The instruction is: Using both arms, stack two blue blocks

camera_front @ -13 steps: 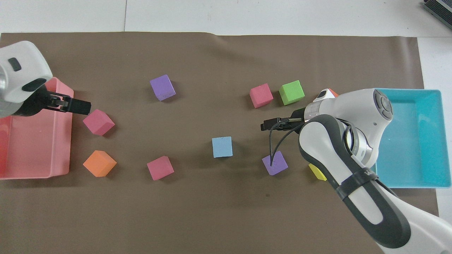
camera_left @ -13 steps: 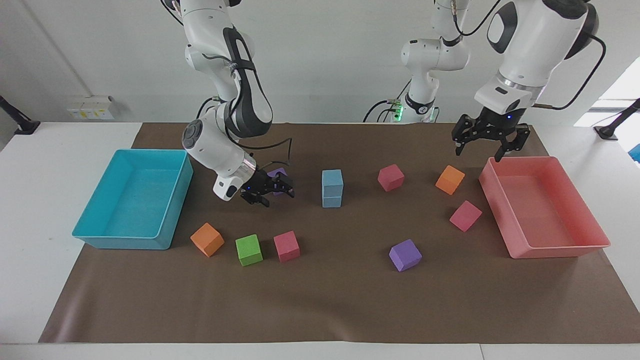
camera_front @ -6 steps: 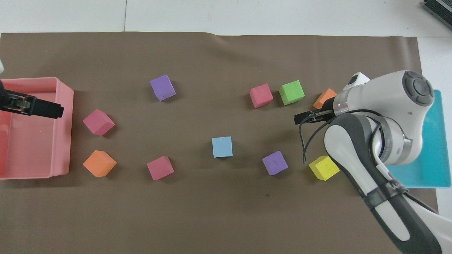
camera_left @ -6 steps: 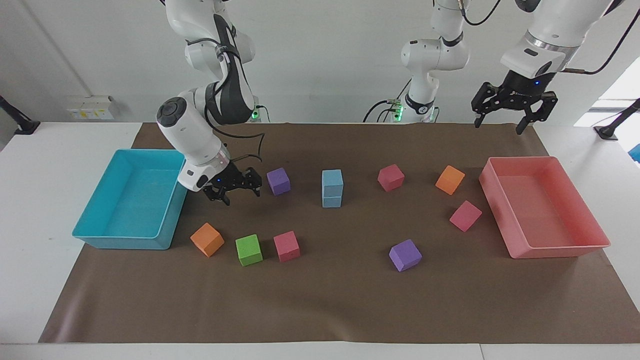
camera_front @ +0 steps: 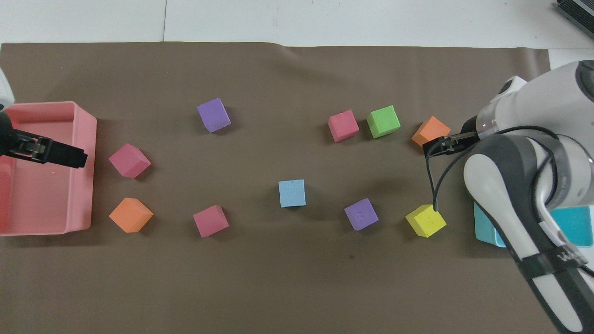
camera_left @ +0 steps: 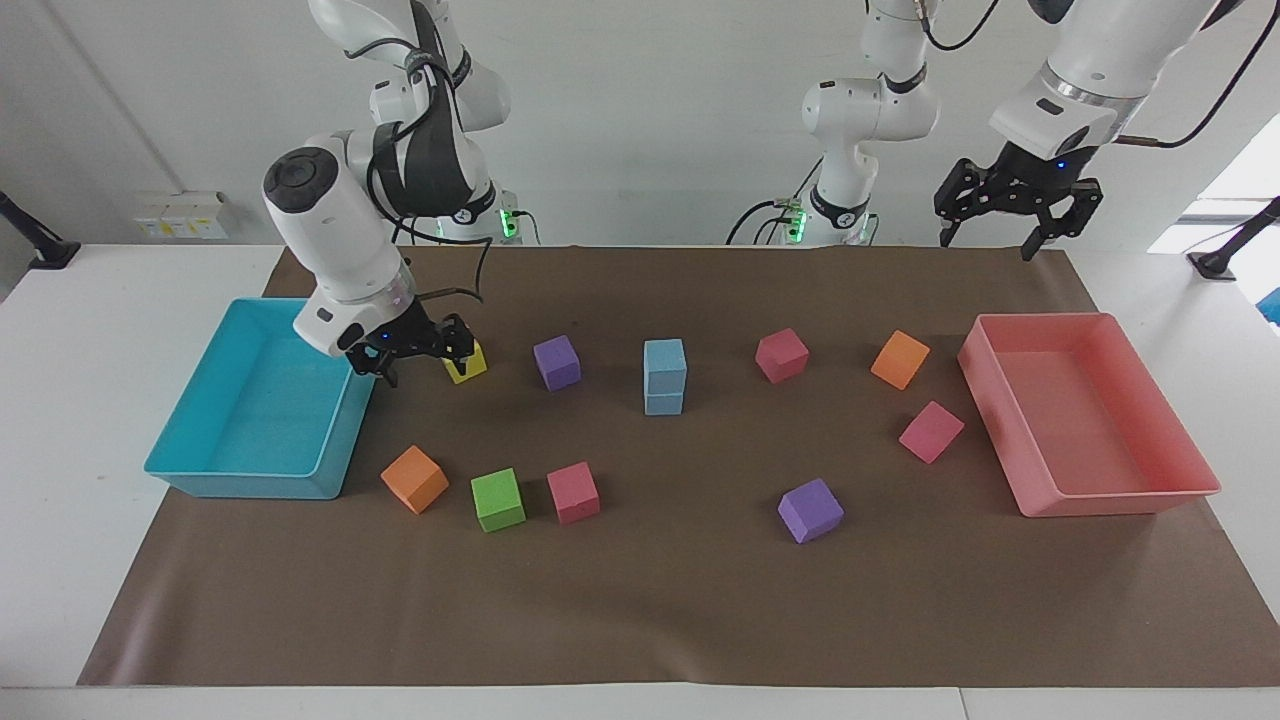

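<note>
The two blue blocks [camera_left: 665, 377] stand stacked one on the other in the middle of the mat; from above only the top one [camera_front: 292, 193] shows. My right gripper [camera_left: 424, 364] hangs open and empty high over the mat, between the cyan tray and a yellow cube, well away from the stack. In the overhead view the right gripper [camera_front: 438, 146] shows beside an orange cube. My left gripper [camera_left: 990, 242] is raised, open and empty, at the pink tray's end of the table. From above, the left gripper [camera_front: 65, 157] lies over that tray.
A cyan tray [camera_left: 245, 485] sits at the right arm's end, a pink tray [camera_left: 1100, 500] at the left arm's end. Loose cubes lie around the stack: yellow [camera_left: 466, 362], purple [camera_left: 556, 361], pink [camera_left: 781, 354], orange [camera_left: 900, 359], green [camera_left: 498, 499].
My right gripper has drawn back from beside the stack toward the cyan tray, uncovering the purple and yellow cubes. My left gripper has risen from the pink tray's rim.
</note>
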Tool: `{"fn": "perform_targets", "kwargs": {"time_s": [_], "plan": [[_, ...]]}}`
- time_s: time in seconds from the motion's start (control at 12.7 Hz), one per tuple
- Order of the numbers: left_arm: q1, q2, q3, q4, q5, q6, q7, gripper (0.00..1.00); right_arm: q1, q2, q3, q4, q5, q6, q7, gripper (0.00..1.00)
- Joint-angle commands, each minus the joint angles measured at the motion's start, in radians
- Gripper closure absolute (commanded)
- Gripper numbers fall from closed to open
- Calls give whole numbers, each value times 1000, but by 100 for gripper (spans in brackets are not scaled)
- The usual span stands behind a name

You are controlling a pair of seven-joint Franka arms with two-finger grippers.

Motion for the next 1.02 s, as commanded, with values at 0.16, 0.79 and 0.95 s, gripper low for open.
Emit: {"fn": "perform_targets", "kwargs": {"time_s": [0.16, 0.79, 0.95], "plan": [[19, -20, -7, -16, 11, -16, 5, 0, -112, -90, 13, 9, -26, -67, 21, 0], [19, -21, -6, -15, 16, -19, 2, 0, -131, -176, -3, 161, -75, -323, 25, 0], [19, -26, -7, -16, 27, -19, -10, 0, -131, -185, -4, 212, -98, -390, 25, 0]]}}
